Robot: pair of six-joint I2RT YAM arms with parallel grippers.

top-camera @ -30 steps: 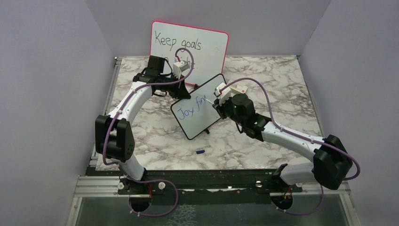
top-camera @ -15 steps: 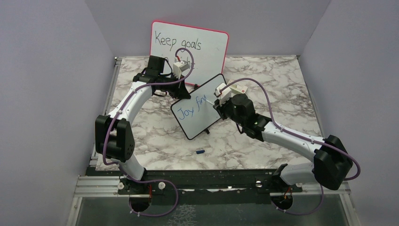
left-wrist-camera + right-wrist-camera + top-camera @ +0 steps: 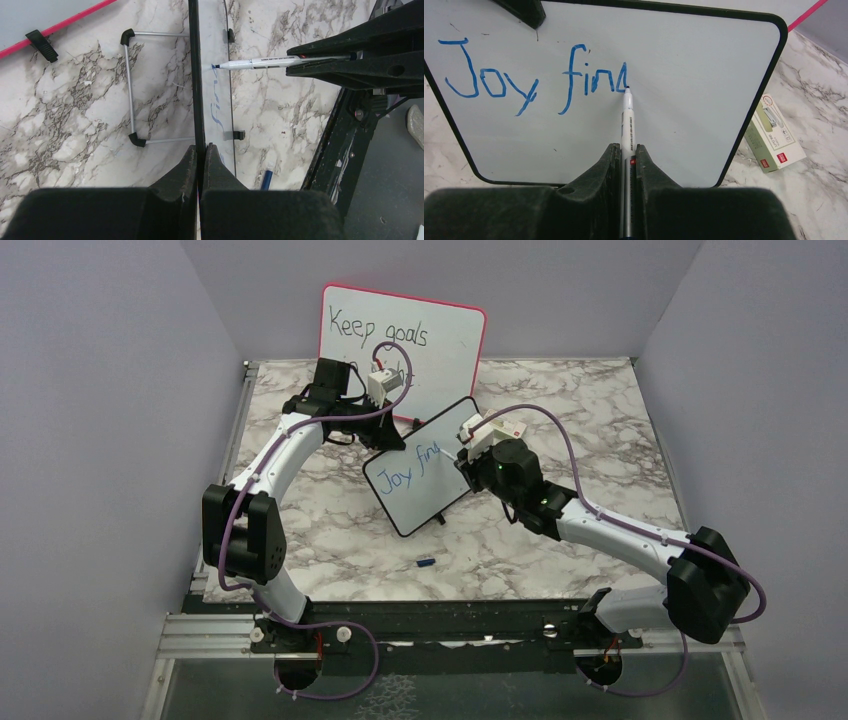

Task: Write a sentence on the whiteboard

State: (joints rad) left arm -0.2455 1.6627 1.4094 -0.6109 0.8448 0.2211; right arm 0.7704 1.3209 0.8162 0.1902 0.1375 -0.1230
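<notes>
On the whiteboard [image 3: 704, 75], marker [image 3: 627, 120] tip at the sentence [image 3: 570, 74] end.

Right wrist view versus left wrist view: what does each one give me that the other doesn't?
Only right wrist: the sentence face-on, reading "Joy fin" plus a half-formed letter, and a small box beside the whiteboard. Only left wrist: the board edge-on, pinched in the left claw, and its wire stand behind. Both: the marker in the right claw, tip touching the board.

Even, diffuse overhead light, as I view it: soft, faint shadows on the counter [image 3: 330, 540]; all three views bright and sharp.
</notes>
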